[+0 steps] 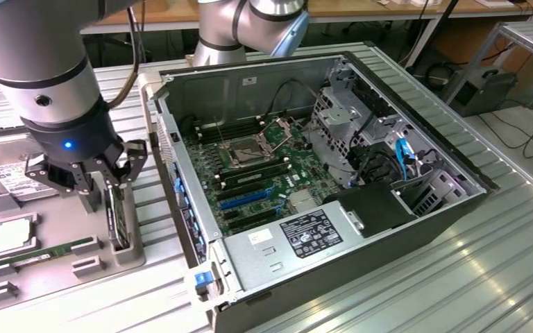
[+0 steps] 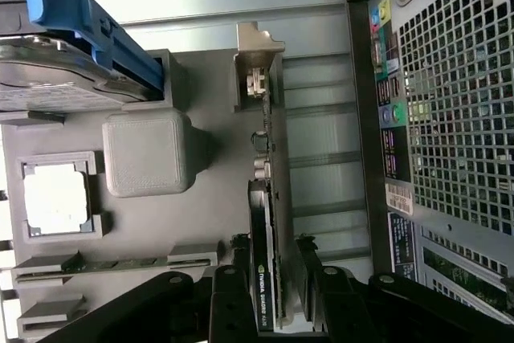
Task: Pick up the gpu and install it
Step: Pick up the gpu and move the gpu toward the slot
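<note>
Standing on edge in a slot of the grey tray point(image 1: 63, 225), the gpu point(image 1: 116, 222) has its silvery end bracket point(image 2: 259, 70) at one end of that slot. The gripper point(image 1: 107, 205) hangs right over the card with its jaws partly open, one of its fingers point(image 2: 229, 303) on each side, gripping nothing. Elsewhere on the tray lie a hard drive point(image 1: 12, 182), a processor point(image 1: 12, 234) and a green memory stick point(image 1: 44, 251), and an open computer case point(image 1: 377, 270) stands just beside the tray on the gpu's side

On the gpu point(image 2: 263, 287), lettering seems to read NVIDIA Quadro.
</note>
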`<control>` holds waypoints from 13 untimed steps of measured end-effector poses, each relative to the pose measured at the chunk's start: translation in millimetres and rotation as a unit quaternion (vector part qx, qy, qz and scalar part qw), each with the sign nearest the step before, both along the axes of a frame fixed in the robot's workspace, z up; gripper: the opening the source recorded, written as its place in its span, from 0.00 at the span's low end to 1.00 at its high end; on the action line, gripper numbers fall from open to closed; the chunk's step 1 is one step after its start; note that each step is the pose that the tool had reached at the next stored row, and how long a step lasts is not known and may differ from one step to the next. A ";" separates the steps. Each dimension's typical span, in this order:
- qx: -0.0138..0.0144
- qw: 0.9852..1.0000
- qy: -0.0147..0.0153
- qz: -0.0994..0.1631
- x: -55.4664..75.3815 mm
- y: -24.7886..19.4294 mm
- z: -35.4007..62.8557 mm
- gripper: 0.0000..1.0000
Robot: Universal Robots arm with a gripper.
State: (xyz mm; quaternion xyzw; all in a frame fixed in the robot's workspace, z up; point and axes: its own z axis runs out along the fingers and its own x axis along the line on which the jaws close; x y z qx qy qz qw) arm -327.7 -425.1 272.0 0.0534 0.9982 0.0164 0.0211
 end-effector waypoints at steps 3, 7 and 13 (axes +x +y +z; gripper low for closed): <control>0.000 1.000 -0.002 0.000 -3.1 0.0 -6.6 0.36; 0.000 1.000 -0.003 0.000 -3.1 0.0 -12.5 0.36; 0.000 1.000 -0.004 0.000 -2.9 3.4 -19.3 0.36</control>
